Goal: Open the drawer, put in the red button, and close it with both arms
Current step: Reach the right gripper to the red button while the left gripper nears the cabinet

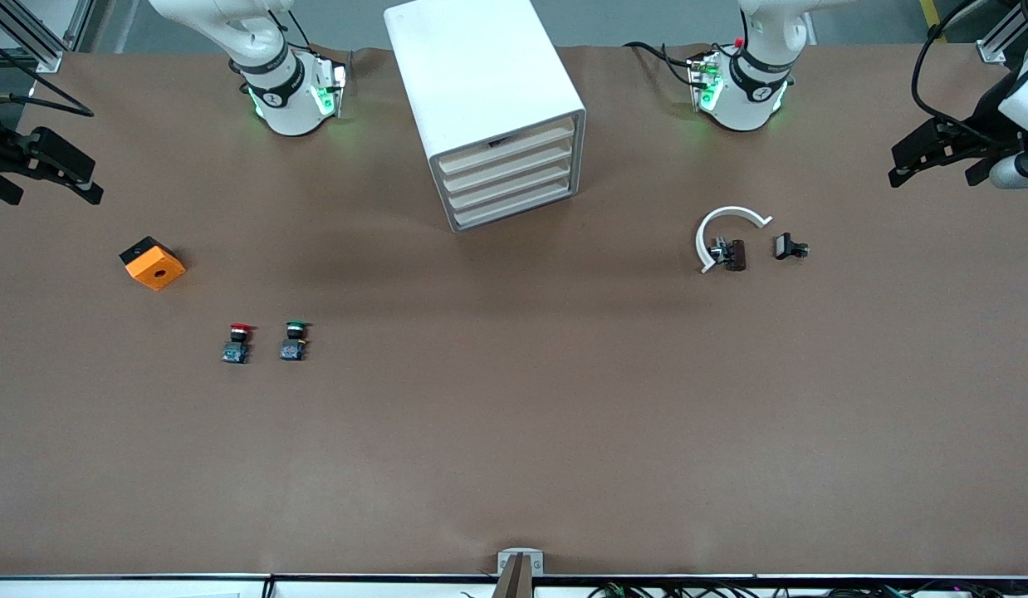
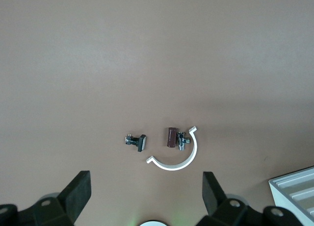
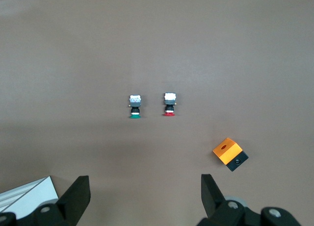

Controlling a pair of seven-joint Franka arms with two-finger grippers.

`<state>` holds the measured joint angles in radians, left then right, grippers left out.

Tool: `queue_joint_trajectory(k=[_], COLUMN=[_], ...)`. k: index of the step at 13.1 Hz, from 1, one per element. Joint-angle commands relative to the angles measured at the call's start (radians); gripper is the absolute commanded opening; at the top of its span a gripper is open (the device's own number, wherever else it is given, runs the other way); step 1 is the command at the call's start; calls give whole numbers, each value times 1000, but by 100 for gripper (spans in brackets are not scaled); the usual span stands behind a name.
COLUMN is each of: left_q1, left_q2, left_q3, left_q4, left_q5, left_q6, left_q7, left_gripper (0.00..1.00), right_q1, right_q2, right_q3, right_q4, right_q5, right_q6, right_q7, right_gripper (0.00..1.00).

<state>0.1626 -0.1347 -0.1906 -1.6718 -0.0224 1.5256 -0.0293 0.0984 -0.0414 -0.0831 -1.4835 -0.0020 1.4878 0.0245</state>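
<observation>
the two buttons (image 1: 265,341) lie side by side toward the right arm's end of the surface (image 1: 514,432). the drawer cabinet (image 1: 489,108) stands farther from the front camera, between the arm bases.

**Two white arms, black grippers**

You had two glossy white arms, the right arm (image 1: 273,79) and the left arm (image 1: 751,79), each ringed by a black joint band with a small white mark. Green lights glowed at both bases, and black cables ran to the connector plates beside them. A small red cap showed on the left arm's base. Each gripper, the left gripper (image 2: 146,194) and the right gripper (image 3: 145,194), was matte black, with blocky angular fingers (image 2: 78,189) and round screw heads at the mounts.
</observation>
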Motion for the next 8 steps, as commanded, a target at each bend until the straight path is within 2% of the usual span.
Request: queue_joint_trajectory(k=[1, 3, 5, 8], left_q1=[5, -3, -9, -38], left_q2=[10, 50, 136, 263], left_q3=[-4, -12, -15, -21], left_q4=[20, 46, 102, 107], left_q5=[-2, -2, -2, -14], left_q6=[-4, -2, -2, 21], left_q7=[9, 2, 2, -3], left_gripper=[100, 100, 100, 100], right_q1=[-8, -6, -3, -6], right_q2=[12, 12, 12, 20], right_q3=[3, 3, 3, 3], right_q4=[15, 14, 12, 14], right_q5=[-3, -1, -1, -3], right_q6=[-11, -12, -12, -3], right_q7=[-2, -2, -2, -2], right_gripper=[100, 100, 100, 100])
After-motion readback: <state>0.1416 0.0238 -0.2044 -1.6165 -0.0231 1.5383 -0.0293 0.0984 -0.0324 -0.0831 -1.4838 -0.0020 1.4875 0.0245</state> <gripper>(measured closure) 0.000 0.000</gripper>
